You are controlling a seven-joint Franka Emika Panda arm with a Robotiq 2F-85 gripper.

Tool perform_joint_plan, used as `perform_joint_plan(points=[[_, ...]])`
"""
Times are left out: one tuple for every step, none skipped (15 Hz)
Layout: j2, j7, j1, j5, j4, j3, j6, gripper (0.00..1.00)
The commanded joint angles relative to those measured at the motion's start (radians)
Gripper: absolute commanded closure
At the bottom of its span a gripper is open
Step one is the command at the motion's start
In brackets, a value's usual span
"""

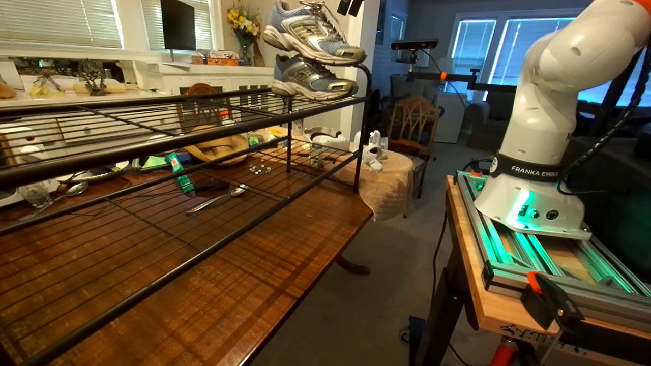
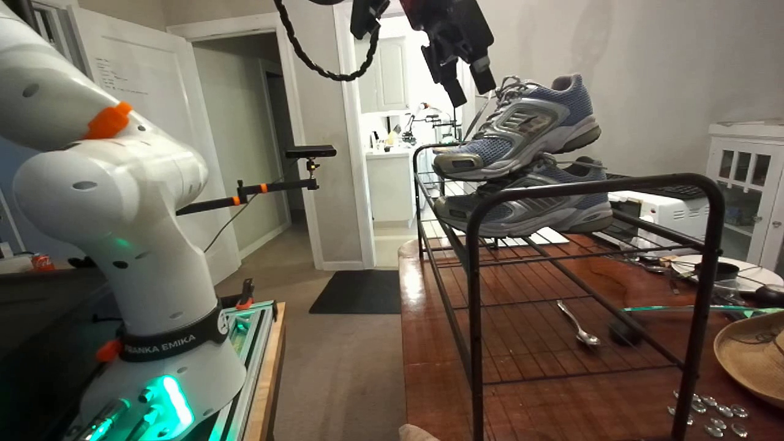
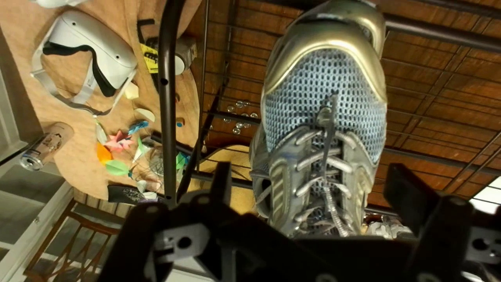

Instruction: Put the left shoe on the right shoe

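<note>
Upper shoe (image 1: 311, 34) rests on lower shoe (image 1: 309, 77); above, the hand (image 2: 470, 90) points down, spread wide, empty.

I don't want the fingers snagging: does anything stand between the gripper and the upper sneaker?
Only a loose shoelace, standing out from the upper sneaker near the open gripper; nothing else visible stands between them.

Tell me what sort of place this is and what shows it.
Most likely a home: a mostly yellow flower bouquet, a brown wooden chair with an openwork back and a white cabinet with glass-paned doors suggest it.
</note>
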Motion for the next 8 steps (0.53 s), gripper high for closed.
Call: perform_joint_plan(points=[[-0.032, -0.005, 0.010, 0.019, 0.026, -0.007, -0.133, 0.00], [-0.037, 0.000, 0.006, 0.011, 0.033, -0.003, -0.167, 0.00], [-0.044, 0.004, 0.003, 0.008, 0.040, -0.002, -0.198, 0.00], [-0.052, -0.001, 0.005, 0.008, 0.042, -0.005, -0.219, 0.00], [-0.057, 0.000, 0.006, 0.009, 0.046, -0.006, -0.237, 0.00], [-0.061, -0.001, 0.006, 0.010, 0.052, -0.008, -0.254, 0.00], [-0.065, -0.003, 0.007, 0.011, 0.056, -0.010, -0.267, 0.00], [-0.068, 0.002, 0.006, 0.011, 0.058, -0.011, -0.272, 0.00]])
